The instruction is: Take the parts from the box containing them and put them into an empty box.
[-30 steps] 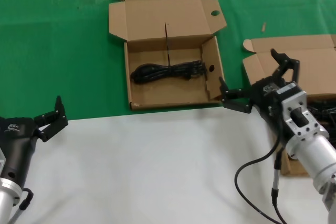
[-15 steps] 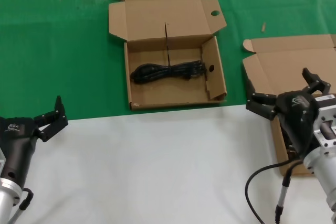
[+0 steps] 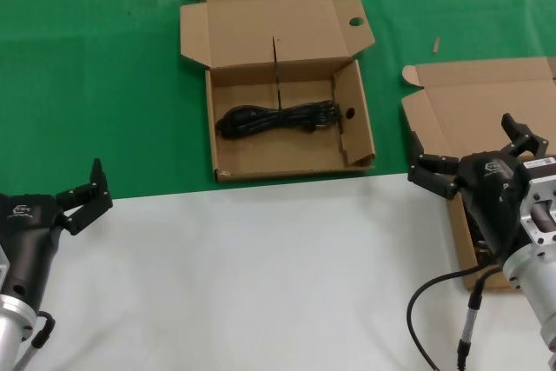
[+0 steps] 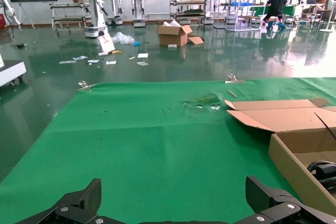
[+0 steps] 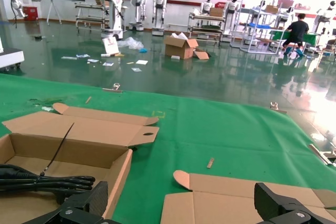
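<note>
A brown box with a round hole (image 3: 356, 22) in its lid flap stands open at the middle back, its wall (image 3: 358, 128) towards me. One black coiled cable (image 3: 278, 117) lies in it. A second brown box with a plain lid (image 3: 486, 102) and a rounded ear tab (image 3: 408, 74) stands at the right. My right gripper (image 3: 460, 145) is open and empty above its near left part and hides its contents. In the right wrist view the gripper (image 5: 181, 198) faces the plain lid (image 5: 236, 203), with the cable (image 5: 47, 182) off to the side. My left gripper (image 3: 82, 184) is open and parked at the near left.
Green cloth (image 3: 87, 84) covers the far half of the table and a white surface (image 3: 243, 275) the near half. In the left wrist view the open left gripper (image 4: 173, 192) hangs over green cloth, with the holed box's wall (image 4: 294, 166) to one side.
My right gripper has moved from the front right corner of the middle box to the right, over the plain-lid box. The left arm has not moved.
</note>
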